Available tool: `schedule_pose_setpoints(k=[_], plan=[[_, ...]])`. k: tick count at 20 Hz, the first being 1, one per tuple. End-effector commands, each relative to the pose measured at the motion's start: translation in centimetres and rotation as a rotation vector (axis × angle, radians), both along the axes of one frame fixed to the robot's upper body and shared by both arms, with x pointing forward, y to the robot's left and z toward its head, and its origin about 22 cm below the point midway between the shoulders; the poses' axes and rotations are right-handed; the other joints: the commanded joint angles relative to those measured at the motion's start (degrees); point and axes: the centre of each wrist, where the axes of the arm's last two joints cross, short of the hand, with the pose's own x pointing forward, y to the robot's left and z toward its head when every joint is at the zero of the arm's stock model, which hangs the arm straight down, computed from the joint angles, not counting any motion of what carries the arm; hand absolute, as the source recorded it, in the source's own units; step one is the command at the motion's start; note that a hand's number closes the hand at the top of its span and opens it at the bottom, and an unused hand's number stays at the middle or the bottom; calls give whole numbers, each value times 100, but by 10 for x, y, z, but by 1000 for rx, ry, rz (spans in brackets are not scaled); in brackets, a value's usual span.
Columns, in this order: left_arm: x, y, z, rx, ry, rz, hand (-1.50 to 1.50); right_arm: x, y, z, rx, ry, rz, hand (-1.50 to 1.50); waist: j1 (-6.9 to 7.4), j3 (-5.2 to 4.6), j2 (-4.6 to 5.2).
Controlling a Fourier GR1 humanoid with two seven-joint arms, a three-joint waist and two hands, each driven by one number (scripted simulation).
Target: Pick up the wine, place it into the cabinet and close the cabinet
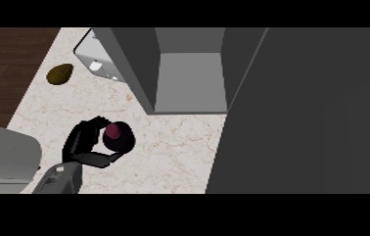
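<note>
The wine bottle (119,136), dark with a pinkish-red top, is seen from above over the marble counter (173,152) at the lower left. My left hand (81,143) is curled round its left and lower sides, thumb and fingers wrapped about it. The grey cabinet (189,83) stands open just beyond, its bare shelf showing, its left side a fixed wall and its right door (289,112) a large dark panel filling the right side. My right hand shows nowhere.
A brownish oval object (60,74) lies on the counter at the far left. A pale sink or tray (94,59) sits beside the cabinet's left wall. A grey block (16,156) occupies the lower left edge. Dark wood floor (22,59) lies beyond the counter's left edge.
</note>
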Motion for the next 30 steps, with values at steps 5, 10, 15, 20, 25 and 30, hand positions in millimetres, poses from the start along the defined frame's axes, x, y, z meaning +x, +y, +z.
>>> schedule_pose_setpoints(k=[5, 10, 15, 20, 25, 30], plan=[[-36, -29, -12, -105, 3, -77, 150, -17, -7, 18, 26, -73, -32, -150, 86, -22, 30], [-28, -53, 15, -120, -25, -87, 150, -37, -20, 23, 31, -63, -45, -150, 42, -14, 14], [-28, -90, 42, -128, -21, -125, 150, -36, -19, 18, 31, -75, -36, -150, 36, -16, 34], [-38, -105, 60, -116, -48, -145, 150, -42, -25, 27, 17, -90, -38, -150, 18, -22, 38], [-27, -139, 92, -94, -62, -116, 150, -47, -18, 13, 45, -60, -44, -150, -82, -21, 15], [-31, -148, 105, -71, -75, -60, 150, -42, -23, 22, 12, -73, -32, -150, 2, -26, 43]])
